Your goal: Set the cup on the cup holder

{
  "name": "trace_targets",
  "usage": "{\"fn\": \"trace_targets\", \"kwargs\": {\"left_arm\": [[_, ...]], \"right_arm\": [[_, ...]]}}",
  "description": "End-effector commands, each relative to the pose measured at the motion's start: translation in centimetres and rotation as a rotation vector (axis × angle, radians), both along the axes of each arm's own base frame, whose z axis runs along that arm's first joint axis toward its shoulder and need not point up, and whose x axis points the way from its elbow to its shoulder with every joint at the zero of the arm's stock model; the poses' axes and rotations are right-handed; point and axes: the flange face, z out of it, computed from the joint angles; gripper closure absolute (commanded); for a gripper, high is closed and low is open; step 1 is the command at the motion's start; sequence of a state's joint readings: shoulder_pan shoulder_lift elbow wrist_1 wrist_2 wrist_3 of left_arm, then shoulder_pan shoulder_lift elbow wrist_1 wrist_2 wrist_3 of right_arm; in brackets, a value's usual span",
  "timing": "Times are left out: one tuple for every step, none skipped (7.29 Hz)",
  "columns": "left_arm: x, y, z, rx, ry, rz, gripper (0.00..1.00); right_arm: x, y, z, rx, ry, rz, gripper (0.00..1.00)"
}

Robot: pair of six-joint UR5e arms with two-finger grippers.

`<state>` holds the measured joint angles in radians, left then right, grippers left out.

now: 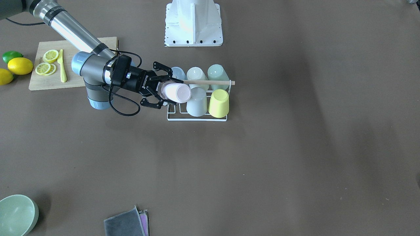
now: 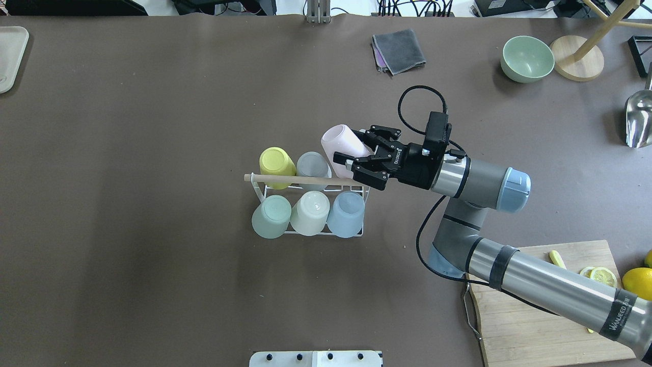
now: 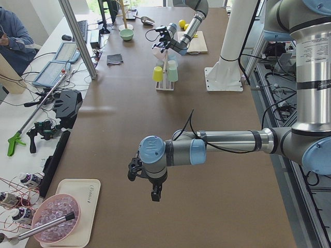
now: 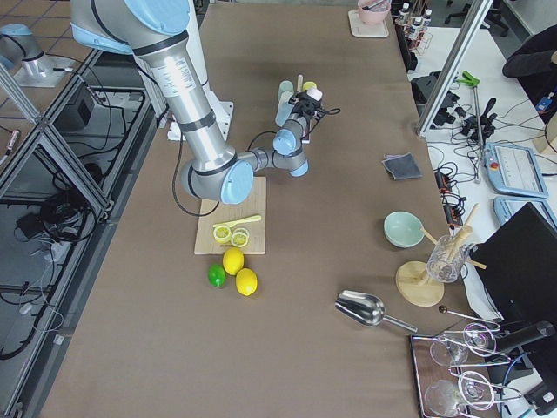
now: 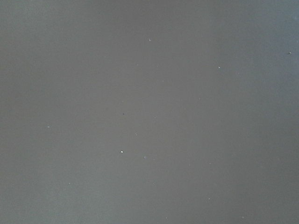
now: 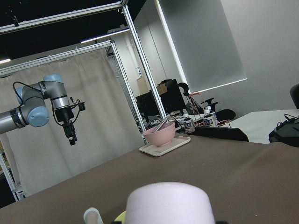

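Note:
A pink cup (image 1: 177, 92) lies tilted in my right gripper (image 1: 173, 92), whose fingers sit on both sides of it. It hangs at the near-left end of the cup holder (image 1: 197, 118), a white wire rack with a wooden dowel (image 1: 210, 82) across its top. In the overhead view the pink cup (image 2: 342, 144) is beside the grey cup (image 2: 311, 164) and the right gripper (image 2: 356, 153). Several cups sit upside down on the rack: yellow (image 1: 219, 103), grey (image 1: 197, 102), blue, cream and green. My left gripper (image 3: 155, 192) hovers over bare table far away; I cannot tell whether it is open.
A wooden cutting board (image 1: 75, 82) with lemon slices and a yellow knife lies behind the right arm, with lemons and a lime (image 1: 19, 65) beside it. A green bowl (image 1: 16, 214) and a folded grey cloth (image 1: 126, 223) are at the operators' edge. The robot base (image 1: 193, 23) stands behind the rack.

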<state>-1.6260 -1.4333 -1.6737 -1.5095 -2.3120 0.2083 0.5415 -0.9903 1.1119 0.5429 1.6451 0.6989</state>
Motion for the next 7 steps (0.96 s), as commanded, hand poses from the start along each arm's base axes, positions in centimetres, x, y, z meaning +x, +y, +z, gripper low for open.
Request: {"fn": "trace_targets", "kwargs": {"left_arm": [[0.0, 0.0, 0.2, -0.004, 0.001, -0.001, 0.02], [0.1, 0.0, 0.3, -0.006, 0.001, 0.001, 0.02], [0.1, 0.0, 0.3, -0.006, 0.001, 0.001, 0.02], [0.1, 0.0, 0.3, -0.006, 0.001, 0.001, 0.02], [0.1, 0.0, 0.3, -0.006, 0.001, 0.001, 0.02], [0.1, 0.0, 0.3, -0.006, 0.001, 0.001, 0.02], [0.1, 0.0, 0.3, -0.006, 0.001, 0.001, 0.02]], "right_arm": [[0.0, 0.0, 0.0, -0.002, -0.001, -0.001, 0.89], [0.0, 0.0, 0.0, -0.004, -0.003, -0.004, 0.58], [0.1, 0.0, -0.1, -0.005, -0.005, -0.003, 0.22], [0.5, -0.1, 0.0, 0.003, -0.022, 0.002, 0.00], [0.8, -0.3, 0.1, 0.001, -0.021, 0.006, 0.00], [0.9, -0.4, 0.0, 0.003, -0.024, 0.009, 0.00], [1.2, -0.6, 0.1, 0.002, -0.024, 0.015, 0.00]]}}
